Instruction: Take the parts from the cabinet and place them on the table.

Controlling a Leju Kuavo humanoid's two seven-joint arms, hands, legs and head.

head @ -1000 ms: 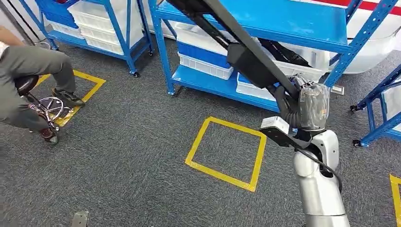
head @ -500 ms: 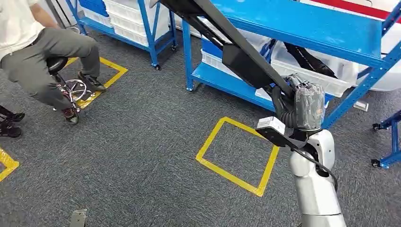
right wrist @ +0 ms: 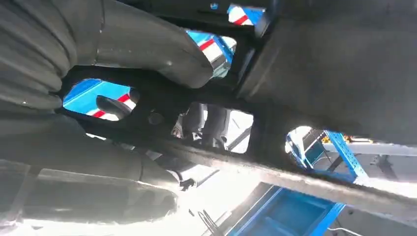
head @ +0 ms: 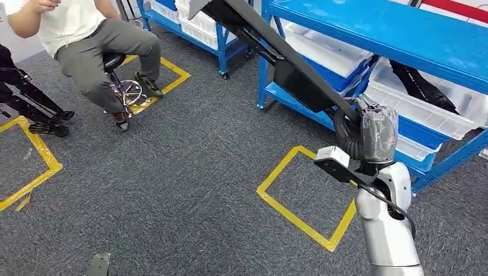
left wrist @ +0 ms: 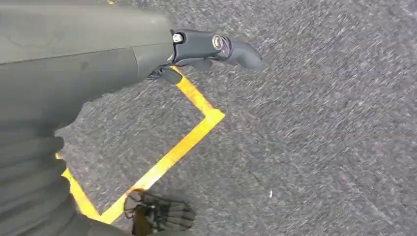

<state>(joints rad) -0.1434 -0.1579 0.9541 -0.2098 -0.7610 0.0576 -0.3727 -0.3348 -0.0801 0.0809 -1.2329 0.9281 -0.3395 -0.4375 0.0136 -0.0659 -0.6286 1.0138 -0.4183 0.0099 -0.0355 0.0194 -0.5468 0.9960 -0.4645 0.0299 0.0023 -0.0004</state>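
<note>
the right hand (head: 352, 131), near right above a yellow tape square (head: 305, 195) on grey carpet, grips one end of a long black part (head: 270, 43) whose long axis rises far-left across the blue shelving rack (head: 368, 23), a seated person (head: 92, 34) far left.

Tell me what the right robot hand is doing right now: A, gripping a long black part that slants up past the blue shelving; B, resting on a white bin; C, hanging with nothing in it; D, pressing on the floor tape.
A: in the head view the right robot hand grips the long black part, which slants up past the blue shelving.
</note>
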